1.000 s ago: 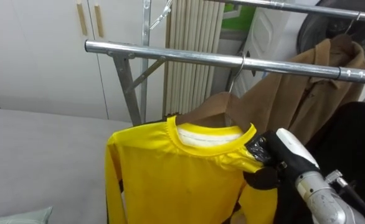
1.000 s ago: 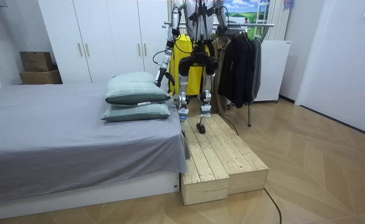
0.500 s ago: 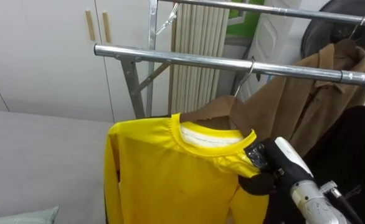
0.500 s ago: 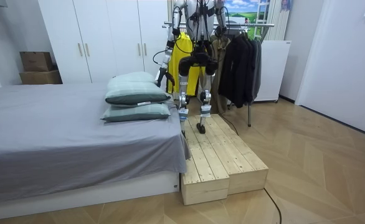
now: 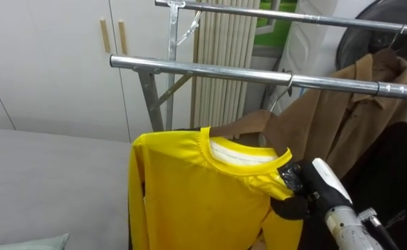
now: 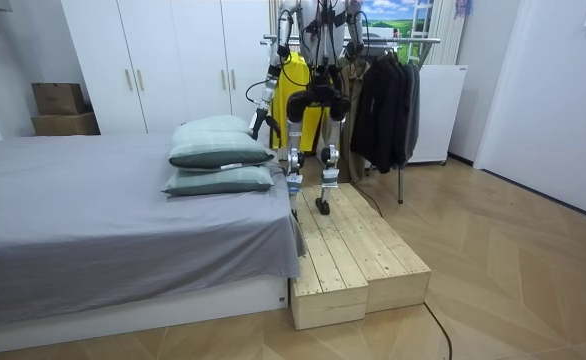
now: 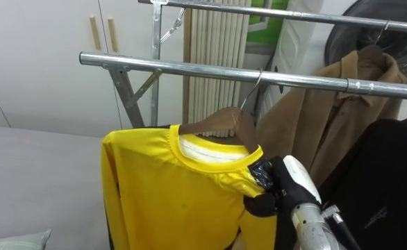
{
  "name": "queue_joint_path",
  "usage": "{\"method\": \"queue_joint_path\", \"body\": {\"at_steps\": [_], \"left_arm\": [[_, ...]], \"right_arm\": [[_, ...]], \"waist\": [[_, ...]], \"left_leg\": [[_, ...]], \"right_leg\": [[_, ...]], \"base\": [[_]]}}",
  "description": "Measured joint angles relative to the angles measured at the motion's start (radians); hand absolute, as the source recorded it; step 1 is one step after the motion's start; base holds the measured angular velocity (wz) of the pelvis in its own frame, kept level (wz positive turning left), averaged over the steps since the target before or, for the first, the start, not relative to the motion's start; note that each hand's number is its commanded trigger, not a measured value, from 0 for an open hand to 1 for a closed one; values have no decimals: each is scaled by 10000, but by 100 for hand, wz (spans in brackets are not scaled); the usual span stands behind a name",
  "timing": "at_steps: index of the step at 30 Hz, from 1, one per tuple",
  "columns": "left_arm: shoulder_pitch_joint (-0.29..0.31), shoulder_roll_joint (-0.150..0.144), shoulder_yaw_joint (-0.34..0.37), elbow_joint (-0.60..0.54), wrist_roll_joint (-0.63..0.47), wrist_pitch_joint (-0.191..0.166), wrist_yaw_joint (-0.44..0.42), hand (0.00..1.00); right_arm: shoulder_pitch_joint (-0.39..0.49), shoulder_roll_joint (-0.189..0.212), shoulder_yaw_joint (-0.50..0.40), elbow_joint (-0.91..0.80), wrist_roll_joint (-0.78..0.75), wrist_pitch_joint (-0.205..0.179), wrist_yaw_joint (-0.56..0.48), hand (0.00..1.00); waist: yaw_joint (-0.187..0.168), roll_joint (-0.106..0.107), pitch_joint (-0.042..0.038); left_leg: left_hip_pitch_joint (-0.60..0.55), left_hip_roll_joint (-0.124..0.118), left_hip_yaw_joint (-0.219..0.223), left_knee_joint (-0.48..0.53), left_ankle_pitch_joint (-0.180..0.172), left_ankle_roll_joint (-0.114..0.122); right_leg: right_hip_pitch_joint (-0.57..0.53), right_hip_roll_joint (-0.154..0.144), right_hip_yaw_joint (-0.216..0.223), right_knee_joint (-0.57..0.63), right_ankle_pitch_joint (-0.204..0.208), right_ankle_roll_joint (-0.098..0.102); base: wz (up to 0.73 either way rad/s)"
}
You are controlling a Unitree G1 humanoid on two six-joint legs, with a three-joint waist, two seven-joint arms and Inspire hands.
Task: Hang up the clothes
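One yellow shirt (image 5: 196, 201) hangs on a brown hanger (image 5: 248, 125) whose hook seems to sit over the metal rail (image 5: 210, 69), its shoulder pinched by the right robot hand (image 5: 302, 191), a tan coat (image 5: 342, 118) alongside, so hanging looks nearly finished and next comes a gentle release; no writing is readable.

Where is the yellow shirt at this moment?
In the left eye view the yellow shirt hangs centre below the lower rail, left of the brown coat, the shoulder on that side pinched by the right hand.
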Motion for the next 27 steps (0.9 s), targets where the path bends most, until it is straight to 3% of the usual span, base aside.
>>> {"method": "queue_joint_path", "body": {"at_steps": [1, 2, 6, 11, 27], "left_arm": [[0, 0, -7, -1, 0, 0, 0, 0], [0, 0, -10, -2, 0, 0, 0, 0], [0, 0, -13, -3, 0, 0, 0, 0], [-1, -7, -93, -6, 0, 1, -1, 0], [-4, -12, -74, -6, -1, 9, 0, 0]], "right_arm": [[-1, 0, 1, 3, 1, 0, -4, 51], [-1, 0, 0, 8, 2, 0, -6, 0], [-19, 4, 1, 102, 22, 68, -9, 0], [-9, 9, 30, 938, 47, 917, 340, 0], [-22, -10, -137, 971, 338, 937, 798, 0]], "waist": [[0, 1, -1], [0, 2, 0], [0, 1, -1], [-5, 2, -5], [-7, -8, -18]], "left_leg": [[-2, -2, 0, 5, 0, 0], [-3, -2, 0, 9, 0, 0], [-1, -5, 1, 13, -1, 1], [-48, -8, 3, 10, -16, 23], [-108, 3, 18, -124, 26, -50]], "right_leg": [[1, -2, 1, 0, 5, 8], [1, -2, 1, 0, 8, 12], [1, -2, 6, 1, 15, 24], [-45, 4, 18, -10, 16, 24], [-191, 49, 63, -11, -5, 2]], "base": [[0], [0], [0], [0], [0]]}}
